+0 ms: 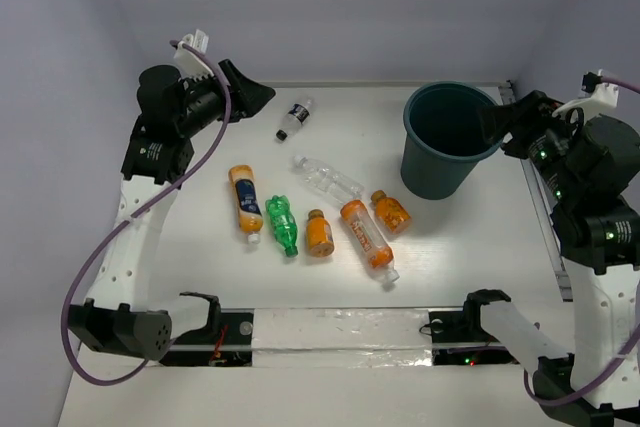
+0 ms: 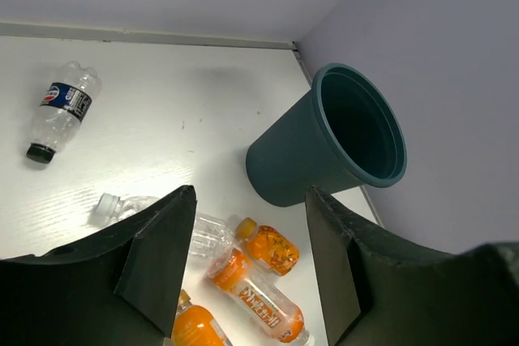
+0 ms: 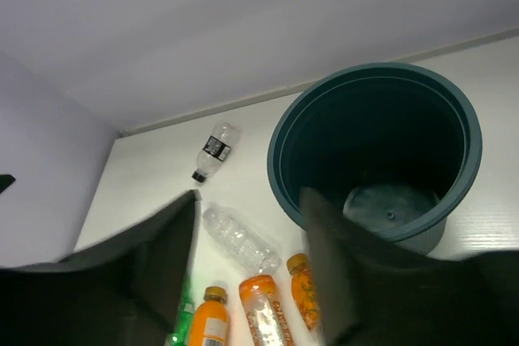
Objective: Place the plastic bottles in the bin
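Observation:
The dark teal bin [image 1: 430, 172] stands upright at the back right. Seven bottles lie on the white table: a clear dark-labelled one [image 1: 294, 117], a clear one [image 1: 327, 177], a long orange one [image 1: 245, 199], a green one [image 1: 282, 224], a stubby orange one [image 1: 320, 232], a long orange one [image 1: 367, 239] and a stubby orange one [image 1: 391, 211]. My left gripper [image 1: 255, 92] is open and empty, held high at the back left. My right gripper [image 1: 495, 122] is open and empty beside the bin's right rim. The bin [image 3: 280, 131] looks empty inside.
The table's back edge meets the wall just behind the bin. A metal rail [image 1: 545, 227] runs along the right edge. A taped strip [image 1: 340, 332] runs between the arm bases at the near edge.

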